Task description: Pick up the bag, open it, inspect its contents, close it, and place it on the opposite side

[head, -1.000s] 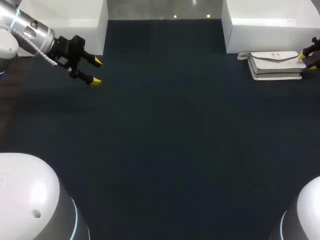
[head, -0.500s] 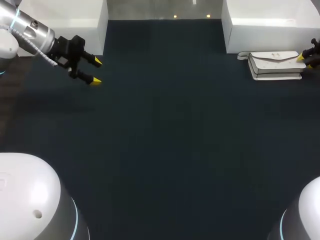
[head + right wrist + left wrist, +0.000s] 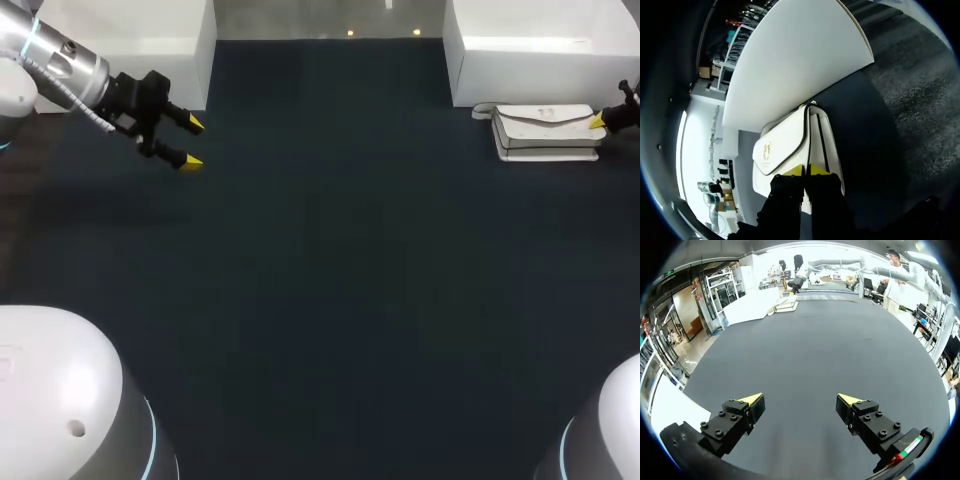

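1. Table (image 3: 330, 280): dark mat. No task item lies on its near or middle part.

2. Left gripper (image 3: 193, 142): held above the far left of the table, just short of the left box (image 3: 130, 40). Fingers spread wide, nothing between them. Judgement: it is parked clear of the work and ready to take the bag when it comes across.

3. Bag (image 3: 545, 130): white and flap-fronted, lying flat at the far right of the table against the foot of the right box (image 3: 540, 60). The flap is down, so it is not yet opened.

4. Right gripper (image 3: 600, 122): at the bag's right end, coming in from the table's right edge. Its tips are pressed almost together on the rim of that end, and they appear to pinch it. Judgement: the pick-up is at the grasp stage. An end grip leaves the flap free for the other arm.

5. Differences between views:
- Head view shows only one yellow tip of the right gripper, so it cannot settle the grip.
- Right wrist view shows both tips side by side at the seam where the flap meets the body.
- Left wrist view shows the full span of the table to be crossed, with the bag small at its far end.
- Neither wrist view shows whether the bag is off the mat. I cannot tell.
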